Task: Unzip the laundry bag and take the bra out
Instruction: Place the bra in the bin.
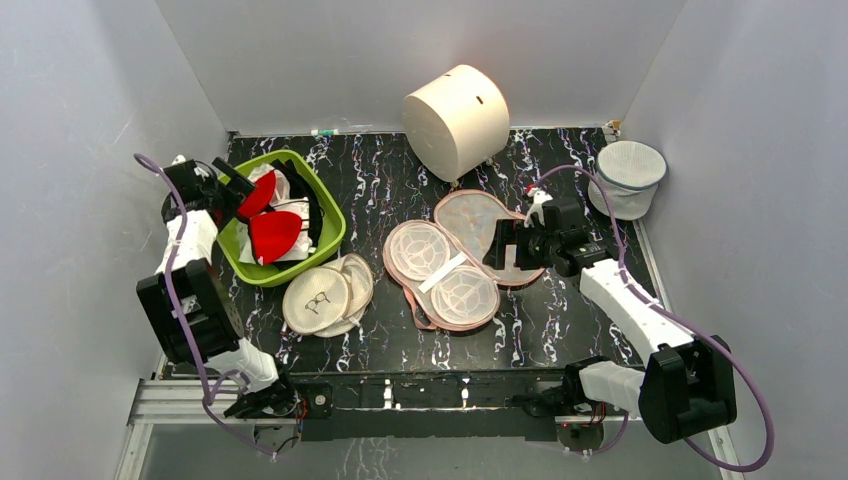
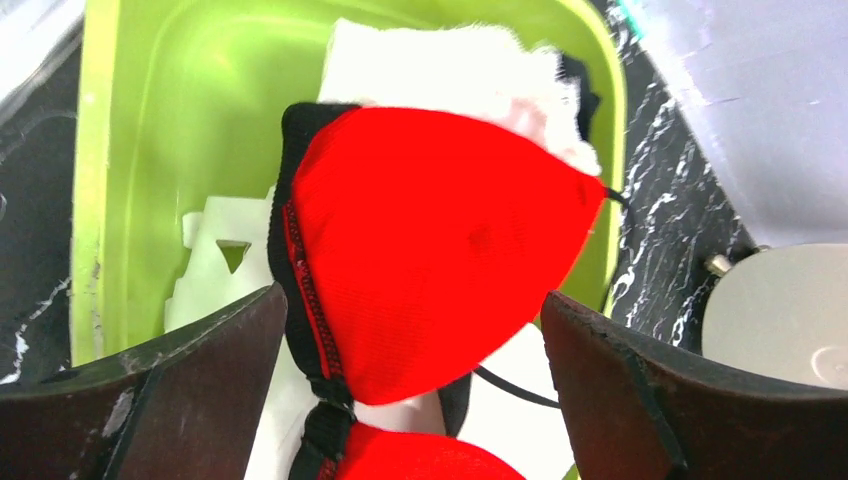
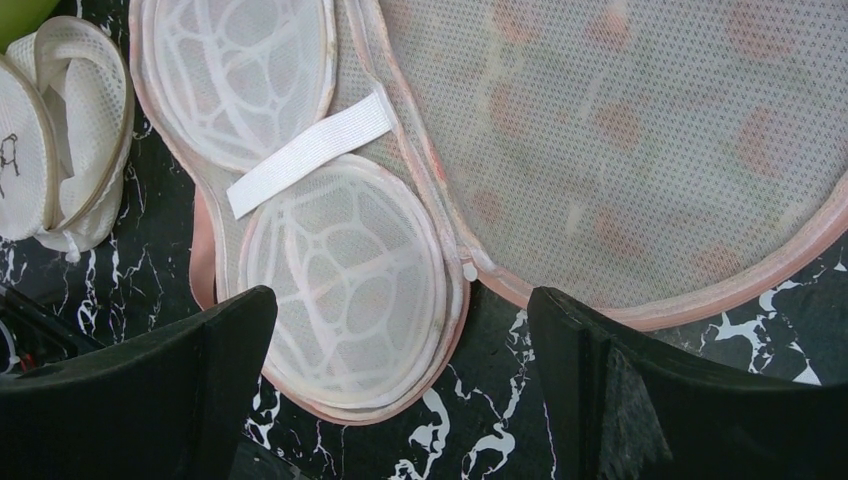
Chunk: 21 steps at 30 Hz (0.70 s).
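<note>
Left tool [image 2: 415, 300]: wide open, empty, over the bra [image 2: 440, 240].
Right tool [image 3: 400, 300]: wide open, empty.
Risk: you may snag a strap leaving the green basin [image 2: 150, 150].

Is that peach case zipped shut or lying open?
Open. The laundry bag lies spread flat, both mesh-lined halves facing up, with nothing red inside.

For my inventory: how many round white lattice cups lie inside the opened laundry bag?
2. Both lie in the left half of the laundry bag: one lattice cup farther back, the other nearer, a white strap between them. None seems hidden.
</note>
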### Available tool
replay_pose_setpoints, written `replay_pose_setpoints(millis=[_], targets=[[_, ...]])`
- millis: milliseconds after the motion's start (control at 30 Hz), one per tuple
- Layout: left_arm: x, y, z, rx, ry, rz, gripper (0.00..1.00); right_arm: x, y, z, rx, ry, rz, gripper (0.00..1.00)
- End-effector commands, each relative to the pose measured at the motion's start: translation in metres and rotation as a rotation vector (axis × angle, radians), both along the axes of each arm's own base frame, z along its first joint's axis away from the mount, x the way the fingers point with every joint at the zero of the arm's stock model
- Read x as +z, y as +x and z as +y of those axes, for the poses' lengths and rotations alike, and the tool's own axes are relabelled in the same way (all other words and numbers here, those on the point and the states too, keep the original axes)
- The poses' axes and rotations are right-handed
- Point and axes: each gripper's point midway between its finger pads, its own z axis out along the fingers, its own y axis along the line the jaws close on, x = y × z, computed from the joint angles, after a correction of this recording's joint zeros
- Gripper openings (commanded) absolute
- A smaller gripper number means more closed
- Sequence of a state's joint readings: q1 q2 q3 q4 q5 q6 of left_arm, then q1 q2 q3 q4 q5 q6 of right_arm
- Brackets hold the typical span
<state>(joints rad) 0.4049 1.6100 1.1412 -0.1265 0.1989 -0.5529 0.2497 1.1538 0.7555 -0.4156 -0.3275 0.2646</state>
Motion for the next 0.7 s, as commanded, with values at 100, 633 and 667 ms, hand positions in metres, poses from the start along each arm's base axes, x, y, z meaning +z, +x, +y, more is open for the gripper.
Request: replay_pose_setpoints(millis=[100,633,667], targets=[[0.062,-0.007,-0.006,-0.037,0.088,-0.204,0.98,0.034,0.019,-0.021,-0.165,-0.047,-0.088,0.98],[0.138,-0.051,-0.295,-0.93,0.128,-0.532,0.98,0.031,0.041,-0.069,-0.489,-0.047,-0.124,0.98],[0.14,-0.059,-0.308,-0.978,0.127,-0.548,0.98,0.03,0.046,-0.072,-0.485,-0.043,-0.119,0.97]])
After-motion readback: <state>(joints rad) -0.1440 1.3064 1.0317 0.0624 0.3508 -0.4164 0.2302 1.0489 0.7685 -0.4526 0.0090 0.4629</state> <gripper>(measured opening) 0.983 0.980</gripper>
